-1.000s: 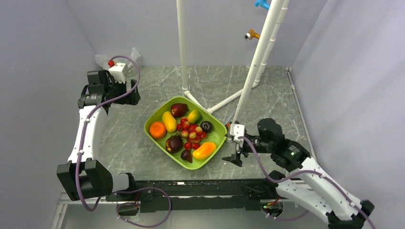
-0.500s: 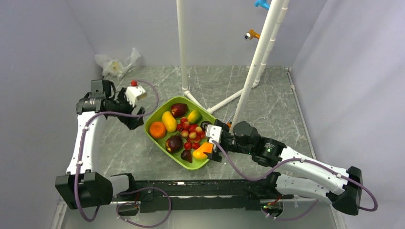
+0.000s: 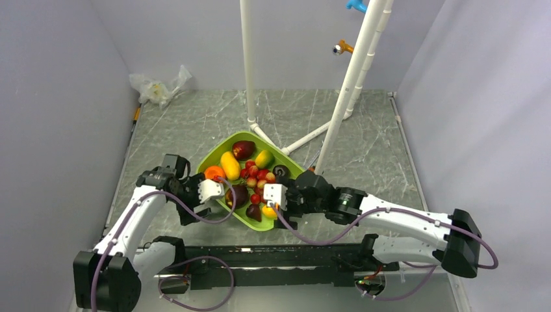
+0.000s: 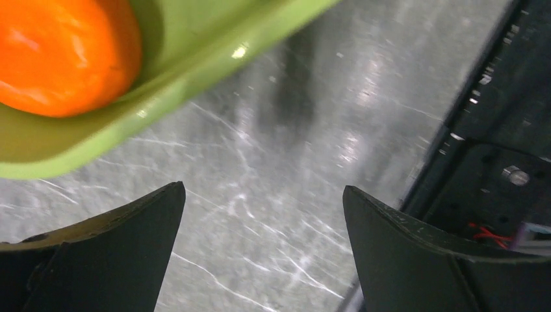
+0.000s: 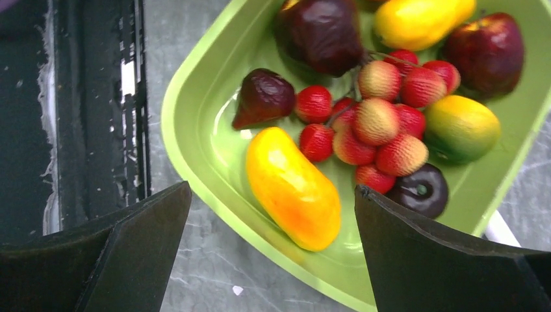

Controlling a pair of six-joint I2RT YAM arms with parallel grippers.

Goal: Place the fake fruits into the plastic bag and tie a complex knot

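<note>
One tray (image 5: 195, 130), one plastic bag (image 3: 158, 86), one orange (image 4: 65, 55), two yellow oblongs (image 5: 292, 188), four dark fruits (image 5: 318, 32), one green-yellow fruit (image 5: 461, 127)

Lime green plastic tray (image 5: 195, 143) here; glossy yellow-orange oblong fake fruit (image 5: 292, 188), dark maroon pear-shaped fake fruit (image 5: 263, 96), speckled red-pink fake berries (image 5: 377, 120); grey white-veined marble-look tabletop (image 4: 273, 195); my matte black plastic fingers (image 5: 97, 260).

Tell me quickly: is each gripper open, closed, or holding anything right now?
Left gripper: open, empty, beside the green tray.
Right gripper: open, empty, over the fake fruits.
</note>
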